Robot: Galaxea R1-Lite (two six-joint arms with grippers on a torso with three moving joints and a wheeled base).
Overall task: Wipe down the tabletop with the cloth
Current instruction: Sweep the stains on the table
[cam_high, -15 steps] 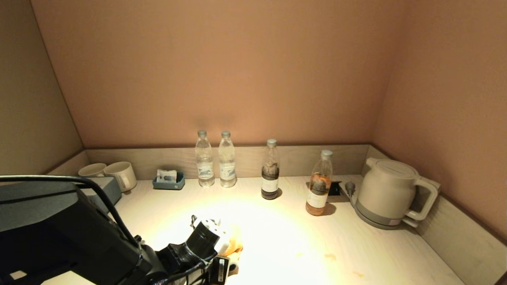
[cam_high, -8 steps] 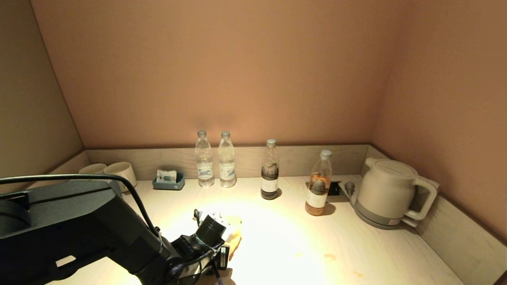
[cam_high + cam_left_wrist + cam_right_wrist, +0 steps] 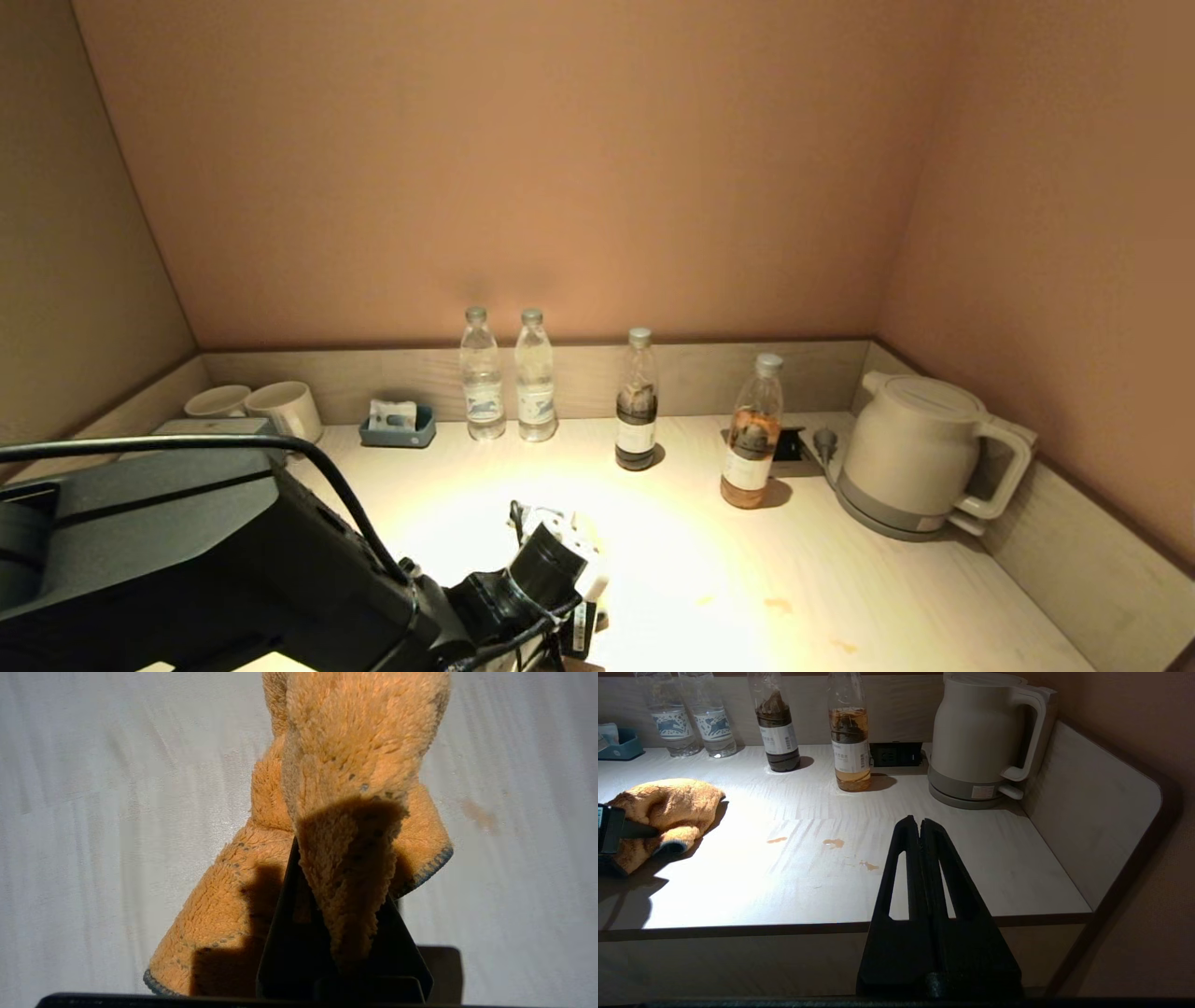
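Observation:
My left gripper (image 3: 343,868) is shut on the orange-yellow cloth (image 3: 345,765), which bunches up between the dark fingers (image 3: 280,933) and trails onto the pale tabletop (image 3: 93,812). In the right wrist view the cloth (image 3: 668,807) lies crumpled on the tabletop (image 3: 994,858) at the left, short of several small orange stains (image 3: 834,843). In the head view my left arm (image 3: 233,560) hides the cloth; the stains (image 3: 778,605) lie to its right. My right gripper (image 3: 920,821) is shut and empty, parked before the table's front edge.
Along the back stand two water bottles (image 3: 509,378), a dark bottle (image 3: 638,401) and an amber bottle (image 3: 752,434). A white kettle (image 3: 920,457) sits at back right by a socket (image 3: 789,443). Two cups (image 3: 285,411) and a blue tray (image 3: 400,427) are back left.
My left arm has moved right across the tabletop, dragging the cloth towards the stains. The cloth, visible beside the wrist before, is now hidden under it in the head view.

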